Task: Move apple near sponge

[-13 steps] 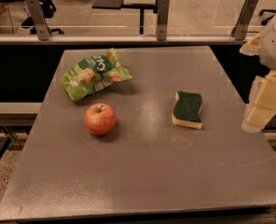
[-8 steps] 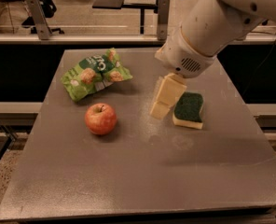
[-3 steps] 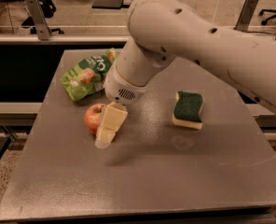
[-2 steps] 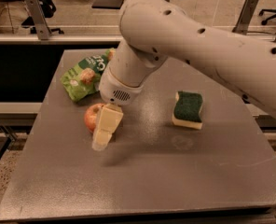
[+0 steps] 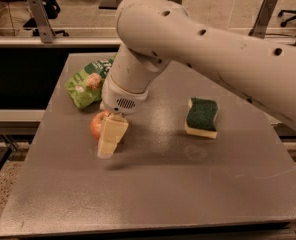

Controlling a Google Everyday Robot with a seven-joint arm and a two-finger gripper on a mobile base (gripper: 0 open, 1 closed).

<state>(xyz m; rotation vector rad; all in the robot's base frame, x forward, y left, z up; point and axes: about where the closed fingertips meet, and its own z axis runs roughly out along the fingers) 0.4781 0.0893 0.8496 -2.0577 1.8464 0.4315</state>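
Table (image 5: 188,199) carrying all. Arm (image 5: 203,39) stretching over left half. Sponge (image 5: 202,117) lying right of centre, well apart from apple (image 5: 96,125) at left-centre. Gripper (image 5: 108,146) touching apple's front; still mostly open; whether closing, cannot tell. Grasping step seemingly running; next calling for firm hold, rightward carry.

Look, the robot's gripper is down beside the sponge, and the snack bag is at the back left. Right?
Not quite. The camera view shows the gripper down beside the apple, not the sponge, which sits apart to the right. The snack bag is at the back left.
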